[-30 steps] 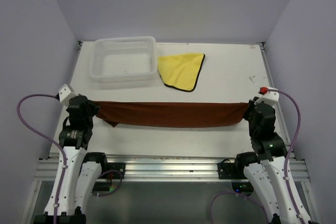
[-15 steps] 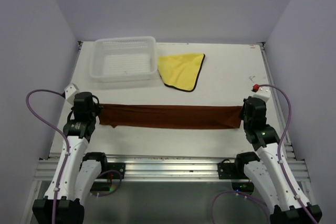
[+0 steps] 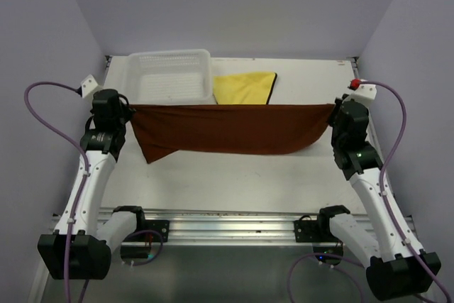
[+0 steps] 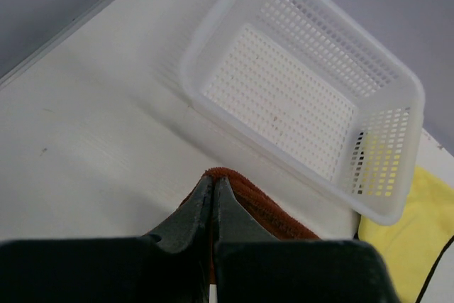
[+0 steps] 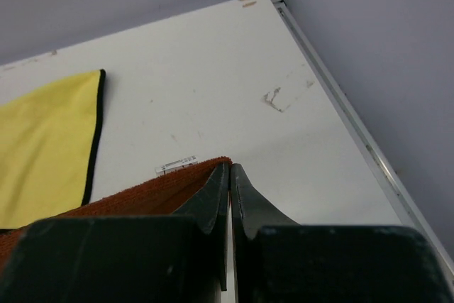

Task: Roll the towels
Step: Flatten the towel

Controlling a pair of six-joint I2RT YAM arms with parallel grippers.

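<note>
The white worktop (image 3: pixel 234 182) fills the middle. The brown towel (image 3: pixel 227 129) hangs above it, its long side running left to right. Its low left corner may touch the worktop, but I cannot tell. The basket (image 3: pixel 170 54) sits far left. The yellow towel (image 3: pixel 245 89) lies flat just right of it. The left claw (image 3: pixel 130 109) pinches the brown towel's left corner and the right claw (image 3: pixel 332 110) pinches its right corner. Each arm is just as near, so I think it gets laid flat next.
</note>
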